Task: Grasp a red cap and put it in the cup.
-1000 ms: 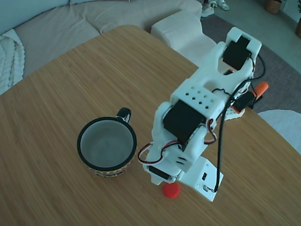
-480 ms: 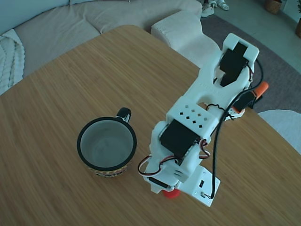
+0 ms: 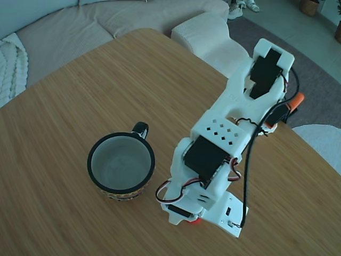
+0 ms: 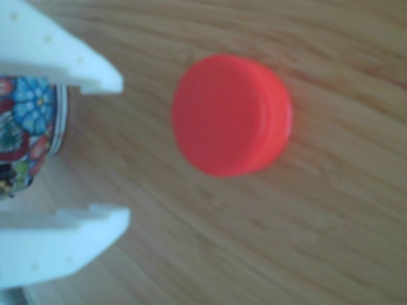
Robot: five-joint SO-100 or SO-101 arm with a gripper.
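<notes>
We see a wooden table [image 3: 80, 96] carrying all items in the fixed view. The white arm [image 3: 224, 144] reaches from the upper right toward the lower centre, its head bent low over the tabletop. To its left stands the cup [image 3: 121, 166], upright, black-rimmed, with a pale interior and its handle toward the top of the view; a strip of its patterned wall [image 4: 22, 136] shows at the left edge of the other view. The gripper [image 4: 121, 152] is partly open, its two white fingers [image 4: 70, 63] apart with bare wood between them. The red cap [image 4: 232, 114] lies flat on the table just beyond the fingertips, apparently untouched, though the close view is blurred. In the fixed view only a sliver of the red cap [image 3: 195, 220] shows under the arm's head.
</notes>
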